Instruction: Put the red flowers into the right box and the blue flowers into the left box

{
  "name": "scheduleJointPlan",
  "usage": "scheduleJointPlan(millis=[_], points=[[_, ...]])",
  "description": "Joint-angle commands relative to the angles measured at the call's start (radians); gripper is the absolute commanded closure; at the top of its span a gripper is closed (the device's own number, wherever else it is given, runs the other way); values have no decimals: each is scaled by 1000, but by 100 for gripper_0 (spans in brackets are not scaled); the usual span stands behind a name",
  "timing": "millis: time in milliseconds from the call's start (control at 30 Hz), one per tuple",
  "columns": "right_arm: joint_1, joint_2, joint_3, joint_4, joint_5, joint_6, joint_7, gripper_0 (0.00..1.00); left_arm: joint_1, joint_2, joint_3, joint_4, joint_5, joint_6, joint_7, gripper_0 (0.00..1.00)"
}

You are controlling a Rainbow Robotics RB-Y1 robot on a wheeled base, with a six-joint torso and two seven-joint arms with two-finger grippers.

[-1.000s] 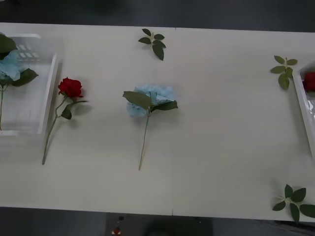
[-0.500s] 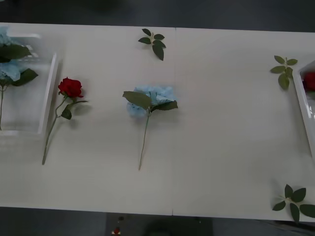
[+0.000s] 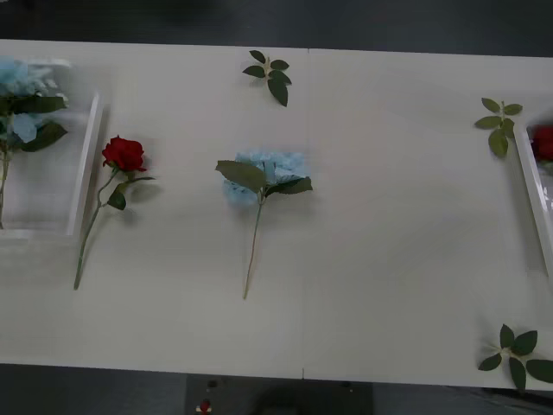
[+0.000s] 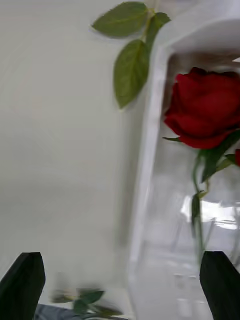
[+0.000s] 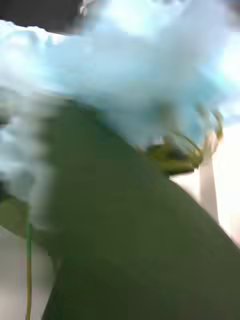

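Red rose (image 4: 205, 110) in right box (image 4: 150, 150), beyond right end effector (image 4: 122, 285), fingers apart, left's state unclear

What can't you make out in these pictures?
- Left box: the front view's edge cuts it off, so its count of blue flowers stays unknown.
- Right box: likewise cut off there; one red flower shows, others uncertain.
- Left wrist view: blurred petals and a leaf hide that tool's fingers.
- Right tool: open, holding nothing.
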Motion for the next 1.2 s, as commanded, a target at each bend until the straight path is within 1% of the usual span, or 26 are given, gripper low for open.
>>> scheduleJointPlan(millis=[33, 200, 267, 367, 533, 600, 667, 700, 767, 800, 867, 900, 967, 1000, 1033, 1067, 1100, 1200], points=[[-24, -63, -12, -144, -32, 45, -152, 9, 7, 23, 9, -10, 2, -7, 33, 0], [-24, -97, -12, -350, -43, 85, -379, 9, 7, 24, 10, -10, -1, -4, 33, 0], [-24, -109, -9, -437, -41, 88, -466, 9, 7, 27, 10, -10, -9, 1, 32, 0], [-23, -128, -5, -626, -34, 85, -618, 9, 9, 27, 10, -7, -18, 1, 32, 0], [-21, -134, -5, -838, -12, 79, -787, 9, 10, 32, 10, -7, -22, 4, 32, 0], [-21, -134, -1, -905, -3, 73, -842, 9, 9, 43, 13, -7, -25, 38, 27, 0], [-17, -137, 6, -999, 11, 50, -896, 9, 9, 75, 28, -15, -21, 146, 18, 0], [-15, -138, 8, -1019, 17, 44, -900, 9, 9, 82, 36, -16, -18, 176, 16, 0], [-3, -145, 20, -1114, 83, 7, -891, 9, 9, 112, 74, -22, -4, 321, 4, 0], [2, -146, 25, -1134, 100, -2, -888, 10, 9, 118, 85, -22, -2, 358, 0, 0], [23, -154, 40, -1217, 156, -48, -873, 9, 7, 135, 139, -27, 4, 493, -10, 0], [29, -154, 45, -1232, 167, -62, -865, 9, 7, 136, 156, -30, 2, 522, -13, 0], [55, -154, 54, -1263, 186, -110, -758, 9, 9, 139, 222, -41, 2, 625, -20, 0], [61, -154, 55, -1266, 189, -122, -716, 9, 7, 139, 236, -44, 2, 647, -23, 0], [72, -155, 55, -1266, 192, -142, -627, 9, 7, 142, 266, -49, 2, 685, -28, 0], [83, -155, 57, -1261, 189, -153, -535, 9, 7, 147, 294, -59, 2, 725, -30, 0], [86, -157, 55, -1259, 187, -157, -508, 9, 7, 147, 303, -62, 2, 739, -30, 0], [98, -165, 55, -1255, 176, -162, -334, 9, 6, 159, 346, -92, -7, 824, -31, 0]])
